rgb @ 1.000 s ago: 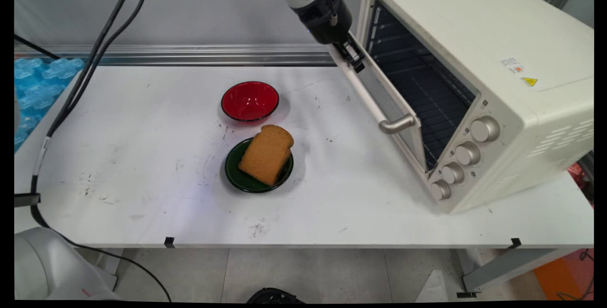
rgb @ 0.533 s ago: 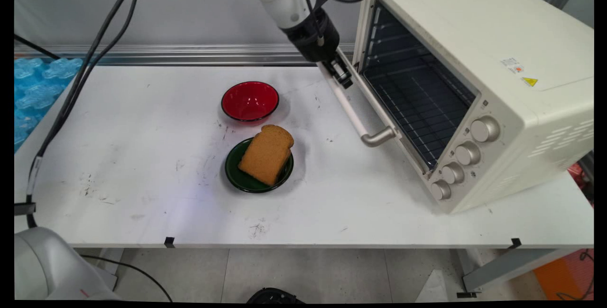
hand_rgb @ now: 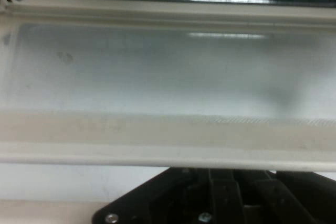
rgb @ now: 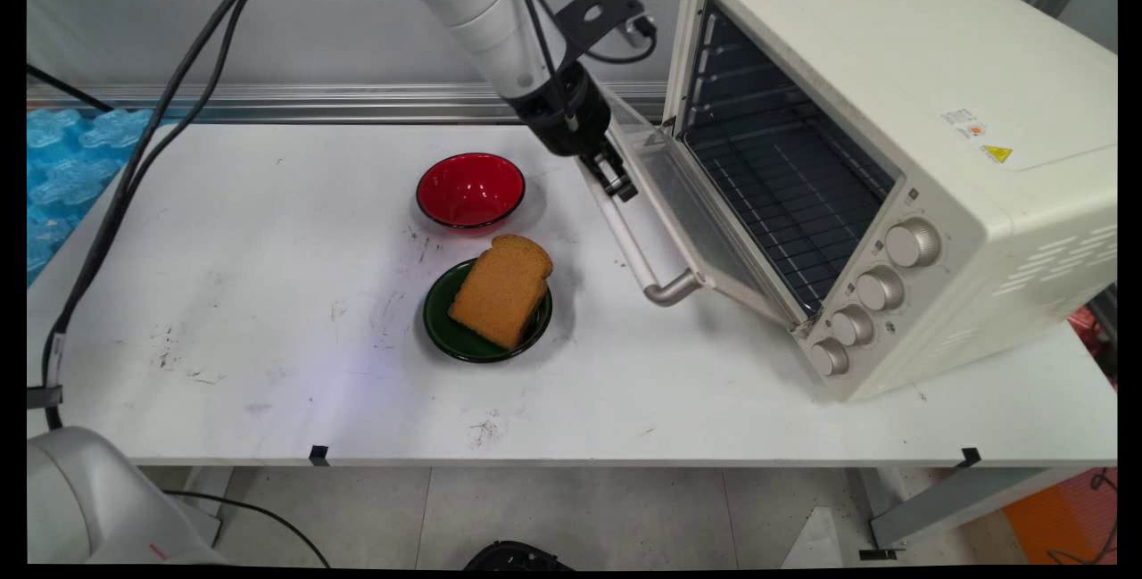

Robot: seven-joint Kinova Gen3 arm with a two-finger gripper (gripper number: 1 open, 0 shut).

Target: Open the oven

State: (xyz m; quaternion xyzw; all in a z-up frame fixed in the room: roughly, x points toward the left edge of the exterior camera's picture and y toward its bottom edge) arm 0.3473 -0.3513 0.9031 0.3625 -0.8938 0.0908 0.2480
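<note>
Black two-finger end effector (rgb: 617, 179) sits near the middle of the cream bar handle (rgb: 635, 244) on the half-lowered glass door (rgb: 705, 231) of the cream toaster oven (rgb: 937, 97), at 3 o'clock on the white surface (rgb: 268, 293); I cannot tell its grip state, and judge the pull should follow the hinge arc rather than drag straight.

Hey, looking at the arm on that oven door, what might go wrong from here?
1. The gripper sits near the middle of the door handle, but I can't tell its grip state; if it isn't held firmly, it may slip off and the oven door could drop or spring.
2. The bread slice leans over the green plate close to the handle's near end; a wide swing might knock it.
</note>
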